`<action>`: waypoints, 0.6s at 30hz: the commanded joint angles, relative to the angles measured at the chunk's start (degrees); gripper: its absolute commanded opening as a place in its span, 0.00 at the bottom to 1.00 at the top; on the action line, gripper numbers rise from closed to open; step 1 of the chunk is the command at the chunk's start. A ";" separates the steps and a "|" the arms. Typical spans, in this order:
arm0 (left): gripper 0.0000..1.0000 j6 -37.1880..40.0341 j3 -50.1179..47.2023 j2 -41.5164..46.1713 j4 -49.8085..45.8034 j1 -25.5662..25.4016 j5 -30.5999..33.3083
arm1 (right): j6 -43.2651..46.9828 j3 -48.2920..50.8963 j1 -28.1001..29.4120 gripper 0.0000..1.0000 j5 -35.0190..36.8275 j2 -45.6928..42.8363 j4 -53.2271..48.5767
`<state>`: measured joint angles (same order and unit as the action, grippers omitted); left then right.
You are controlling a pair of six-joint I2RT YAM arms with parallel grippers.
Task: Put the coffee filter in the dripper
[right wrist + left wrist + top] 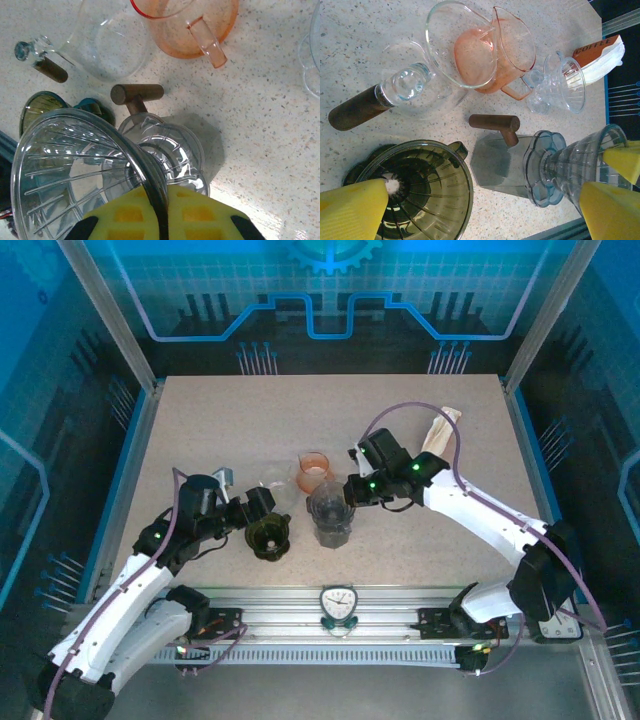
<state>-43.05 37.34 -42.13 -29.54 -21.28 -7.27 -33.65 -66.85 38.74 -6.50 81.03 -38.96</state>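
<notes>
Found the left claw (258, 510) splayed wide, just beside the dark dripper (268, 538) on the worktop (230, 430). Found the clear dripper (75, 165) seated on a grey server (495, 165), its rim clenched by the right claw (162, 210). Spotted the coffee filters (443, 423) far right, well apart from both drippers.

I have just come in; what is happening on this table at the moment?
The right gripper is shut on the rim of the clear ribbed plastic dripper, tilted over the grey glass server with a brown handle. The left gripper stands wide open at the dark olive dripper. The white paper coffee filters lie at the far right; neither dripper holds one yet.
</notes>
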 commanded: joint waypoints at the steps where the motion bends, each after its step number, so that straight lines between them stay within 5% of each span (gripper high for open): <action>1: 0.99 0.95 0.40 0.62 -0.34 -0.50 0.72 | -1.07 0.96 0.71 0.00 -1.06 0.31 0.58; 5: 0.99 0.94 0.36 0.56 -0.34 -0.51 0.74 | -1.28 1.71 0.72 0.09 -0.87 0.36 0.99; 12: 0.99 0.74 0.43 0.60 -0.19 -0.48 0.72 | -1.33 1.72 0.62 0.50 -0.13 -0.65 0.99; 18: 0.99 0.60 0.58 0.47 -0.08 -0.52 0.81 | -1.37 2.02 0.46 0.64 2.19 -3.09 0.96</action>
<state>-43.07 37.34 -42.13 -29.54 -21.28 -7.25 -34.98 -65.21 38.72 -5.98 80.31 -37.91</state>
